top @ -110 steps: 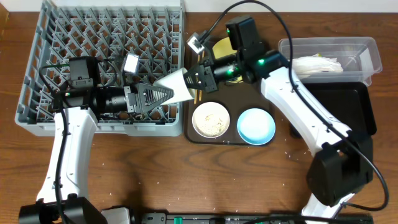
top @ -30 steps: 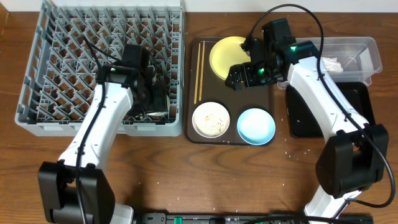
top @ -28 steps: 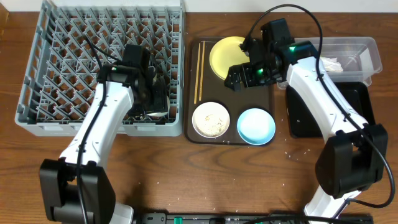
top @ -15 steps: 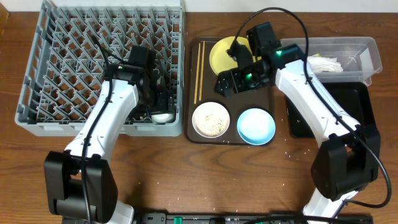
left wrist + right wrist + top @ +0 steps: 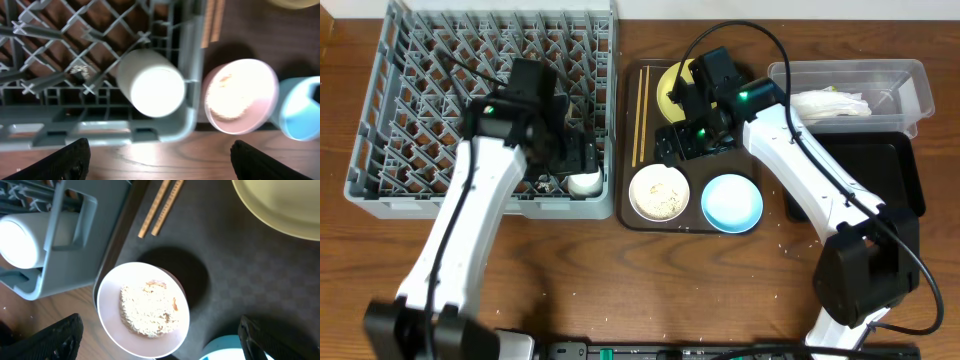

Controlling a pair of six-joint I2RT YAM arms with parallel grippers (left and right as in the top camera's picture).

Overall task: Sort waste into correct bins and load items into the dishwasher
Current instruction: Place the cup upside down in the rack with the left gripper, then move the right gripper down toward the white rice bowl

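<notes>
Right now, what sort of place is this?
Probably a staged dish-clearing station: a grey dish rack, a brown tray holding a white bowl of rice, and a clear tub beside a black tray.

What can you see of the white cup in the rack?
The white cup is small, plain and smooth. It lies tilted in the grey rack's corner cell nearest the brown tray, a flat round end facing up, leaning on the rack's bars. The open left hand hangs above, not touching.
</notes>
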